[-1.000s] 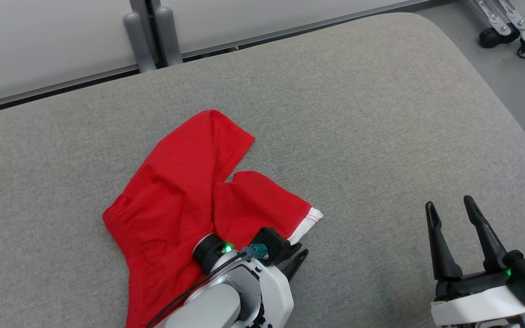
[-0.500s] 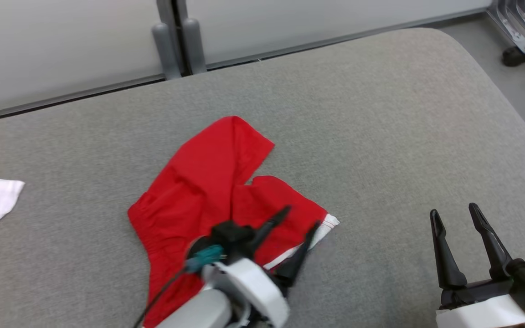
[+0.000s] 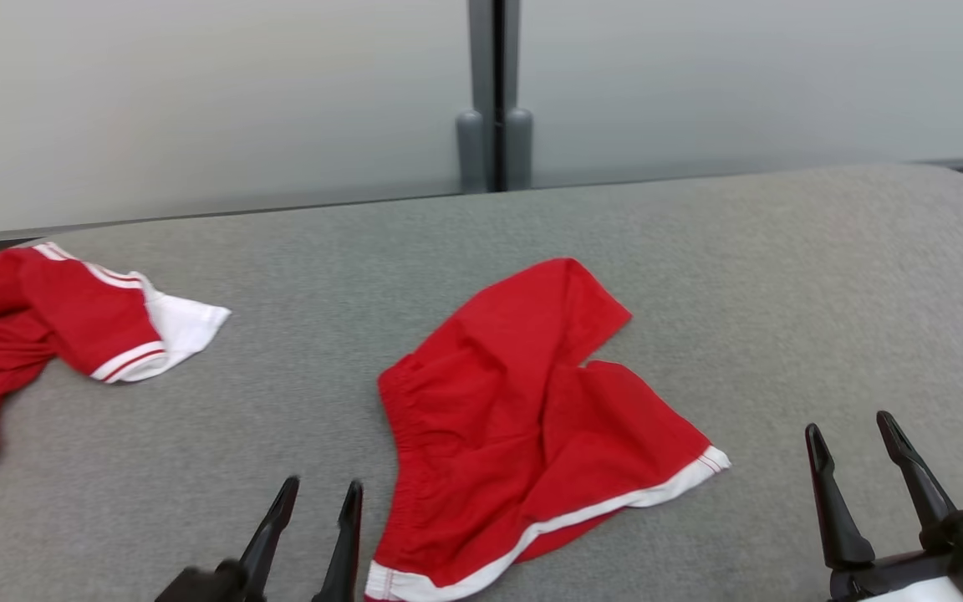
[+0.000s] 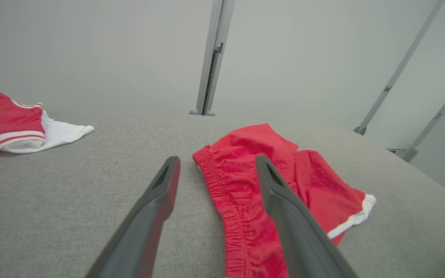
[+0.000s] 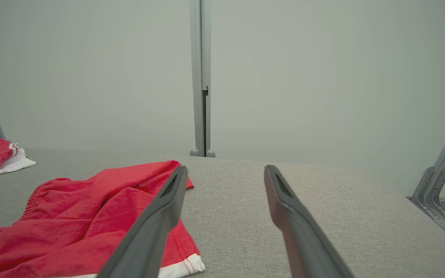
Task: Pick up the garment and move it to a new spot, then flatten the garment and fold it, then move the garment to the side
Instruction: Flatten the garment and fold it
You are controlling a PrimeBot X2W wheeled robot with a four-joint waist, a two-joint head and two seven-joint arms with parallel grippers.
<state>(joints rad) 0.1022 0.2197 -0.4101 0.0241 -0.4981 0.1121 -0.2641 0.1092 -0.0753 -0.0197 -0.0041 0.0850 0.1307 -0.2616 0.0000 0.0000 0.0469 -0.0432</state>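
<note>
Red shorts (image 3: 523,426) lie mid-mat (image 3: 782,276), waistband leftward, legs fanning right and away; left claw (image 3: 322,483) just beside them, right claw (image 3: 849,422) apart; both point forward, fingers spread, empty.

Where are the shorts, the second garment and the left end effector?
shorts (image 3: 532,418), head view, middle of the red fabric.
second garment (image 3: 47,318), head view, red sleeve panel.
left end effector (image 3: 322,483), head view, midway between fingertips.

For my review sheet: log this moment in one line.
left fingers: open, empty | right fingers: open, empty | red shorts: rumpled on grey cushion | second red garment: far left
</note>
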